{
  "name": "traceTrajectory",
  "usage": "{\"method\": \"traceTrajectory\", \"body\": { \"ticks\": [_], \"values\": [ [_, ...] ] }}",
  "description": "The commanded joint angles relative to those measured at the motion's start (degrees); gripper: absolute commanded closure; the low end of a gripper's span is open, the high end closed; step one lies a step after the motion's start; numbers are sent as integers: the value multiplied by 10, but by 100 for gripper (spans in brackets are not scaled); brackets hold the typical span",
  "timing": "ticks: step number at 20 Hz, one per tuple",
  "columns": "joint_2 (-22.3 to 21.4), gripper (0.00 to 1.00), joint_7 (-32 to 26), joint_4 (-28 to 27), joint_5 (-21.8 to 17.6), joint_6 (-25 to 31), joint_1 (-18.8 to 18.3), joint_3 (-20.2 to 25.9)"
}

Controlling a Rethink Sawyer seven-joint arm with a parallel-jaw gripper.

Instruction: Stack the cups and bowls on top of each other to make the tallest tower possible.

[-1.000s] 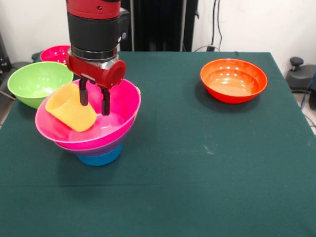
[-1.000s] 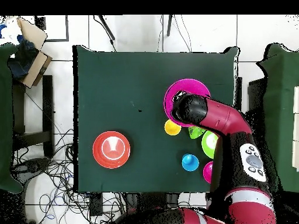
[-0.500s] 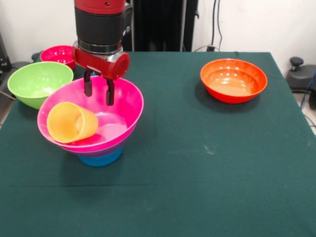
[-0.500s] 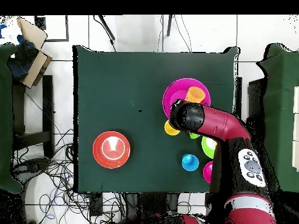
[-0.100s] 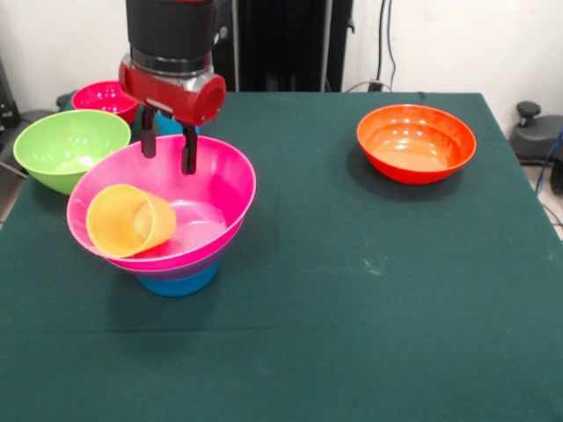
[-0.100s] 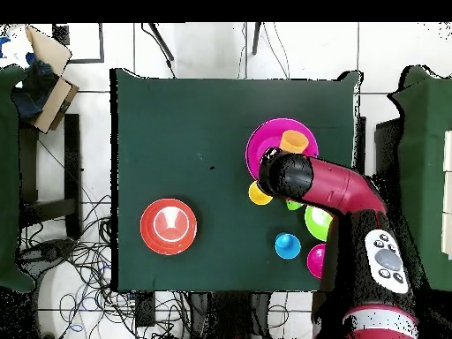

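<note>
Pincer [image 5: 164, 151] first, as seen from across the table: my two black fingers hang parted with nothing between them, above the far rim of the pink bowl [image 5: 224, 189]. That bowl tops a short tower [image 5: 176, 264], with a purple bowl's edge showing just under it and a blue bowl [image 5: 180, 283] at the bottom on the green table [image 5: 352, 308]. An orange-yellow cup [image 5: 130, 220] lies on its side inside the pink bowl, its mouth turned toward the camera and resting against the bowl's wall. A lime green bowl [image 5: 62, 145] sits just beside the tower, a red bowl [image 5: 98, 95] behind it, and an orange bowl [image 5: 415, 142] stands well apart on the other side.

From above, my arm [image 6: 340, 190] covers part of the pink bowl [image 6: 265, 141], and the cup [image 6: 294, 141] shows inside it. A yellow cup [image 6: 259, 193] and a sky blue cup [image 6: 286, 245] stand on the table near the tower. My fingers are hidden under the arm in this view.
</note>
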Motion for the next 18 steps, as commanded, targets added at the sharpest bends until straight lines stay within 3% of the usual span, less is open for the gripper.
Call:
{"method": "traceTrajectory", "body": {
  "ticks": [1,8,15,18],
  "values": [
    [-35,0,-77,-28,-45,114,11,26],
    [-28,0,-96,-66,-73,112,4,40],
    [31,0,-175,-114,-92,94,-45,116],
    [53,0,-184,-114,-97,79,-61,142]
  ]
}}
